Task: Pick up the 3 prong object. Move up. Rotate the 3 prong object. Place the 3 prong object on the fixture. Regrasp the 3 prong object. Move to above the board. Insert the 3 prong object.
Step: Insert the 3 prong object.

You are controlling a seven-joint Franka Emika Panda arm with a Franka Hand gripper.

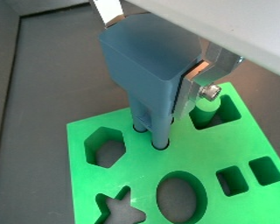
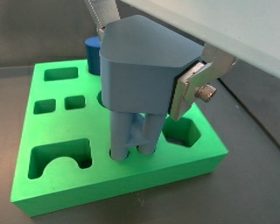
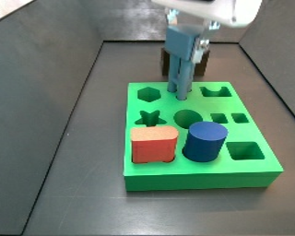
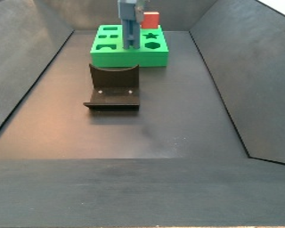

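Observation:
My gripper (image 1: pixel 154 52) is shut on the 3 prong object (image 1: pixel 146 74), a steel-blue piece held upright by its broad top between the silver fingers (image 2: pixel 192 87). Its prongs (image 2: pixel 132 131) point down, and their tips reach into small round holes in the green board (image 1: pixel 90 201). In a side view the 3 prong object (image 3: pixel 181 60) stands over the board's far side (image 3: pixel 254 171) with the gripper (image 3: pixel 187 35) above it. The dark fixture (image 4: pixel 113 85) sits on the floor in front of the board (image 4: pixel 109 61), away from the gripper.
A red block (image 3: pixel 153 145) and a dark blue cylinder (image 3: pixel 203 141) stand in the board's near holes. Star, hexagon, oval and square cut-outs are open. Dark sloping walls (image 4: pixel 26 89) enclose the floor on both sides.

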